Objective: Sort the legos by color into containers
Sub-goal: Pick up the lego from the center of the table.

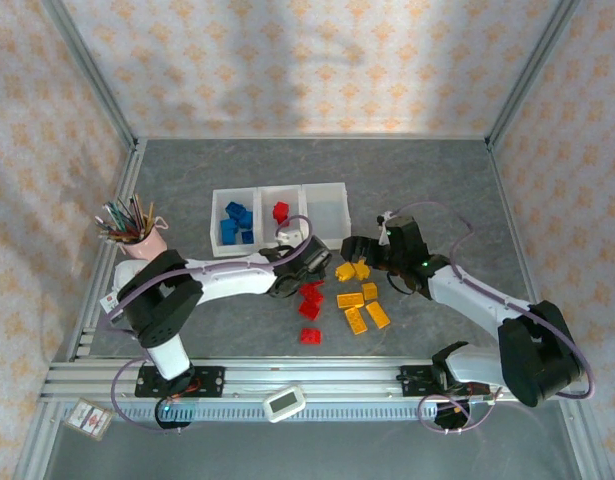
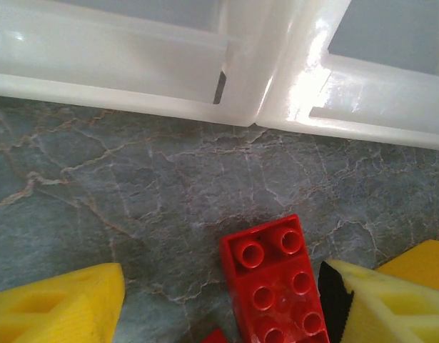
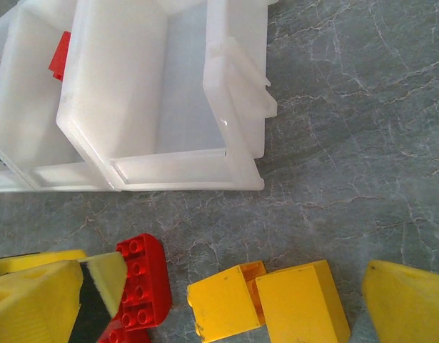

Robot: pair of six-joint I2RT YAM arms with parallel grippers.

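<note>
Left tool, spread wide, straddles a red lego, perhaps touching it, arm stretched rightward.

The red studded plastic brick runs off the left wrist view's bottom edge, its right side behind a yellow finger of the left gripper, the translucent white plastic bins are cut by the top edge, and in the right wrist view another red brick is half hidden behind a bin wall.

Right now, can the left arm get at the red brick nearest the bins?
Probably yes. The left gripper is open, with the red brick lying flat between its fingers. Bare table lies ahead of the brick, and nothing covers it.
</note>
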